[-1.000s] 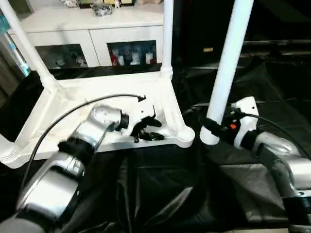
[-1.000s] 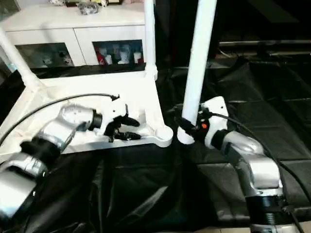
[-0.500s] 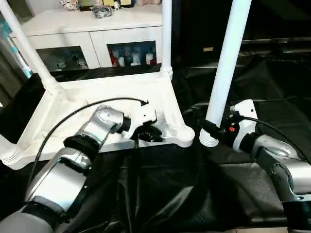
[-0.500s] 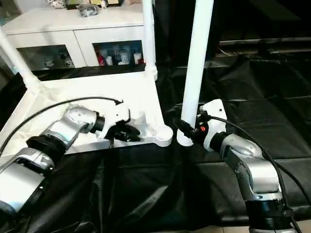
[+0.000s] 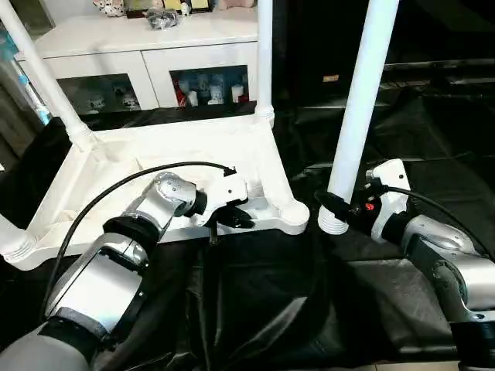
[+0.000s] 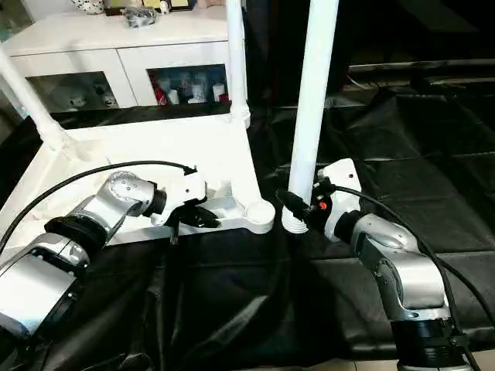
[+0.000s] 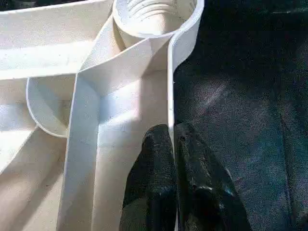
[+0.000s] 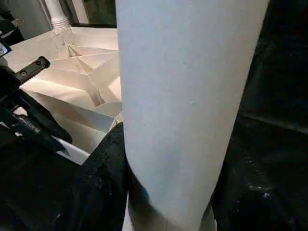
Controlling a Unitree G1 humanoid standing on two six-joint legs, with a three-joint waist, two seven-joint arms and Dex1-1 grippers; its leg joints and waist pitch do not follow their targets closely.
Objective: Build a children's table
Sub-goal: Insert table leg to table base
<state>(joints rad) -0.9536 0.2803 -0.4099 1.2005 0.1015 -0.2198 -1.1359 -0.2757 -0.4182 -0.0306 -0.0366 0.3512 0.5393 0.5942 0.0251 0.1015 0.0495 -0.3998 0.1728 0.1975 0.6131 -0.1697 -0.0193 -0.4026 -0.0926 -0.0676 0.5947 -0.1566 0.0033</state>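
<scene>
The children's table top (image 5: 178, 151) lies upside down on the black cloth, ribs up. One leg (image 5: 265, 54) stands in its far right corner, and another leg (image 5: 42, 77) leans from the far left corner. The near right corner socket (image 5: 295, 210) is empty; its thread shows in the left wrist view (image 7: 156, 14). My left gripper (image 5: 236, 219) is shut on the table top's near rim, its fingers (image 7: 161, 159) pinching the thin wall. My right gripper (image 5: 334, 207) is shut on a loose leg (image 5: 360, 108), held upright just right of that socket.
A white glass-door cabinet (image 5: 155, 54) stands behind the work. Black cloth (image 5: 271, 309) covers the floor, wrinkled in front of me. A black cable (image 5: 116, 185) arcs over my left forearm.
My left gripper has come down from inside the ribs to the near rim and shut on it. The right gripper and its leg have barely moved.
</scene>
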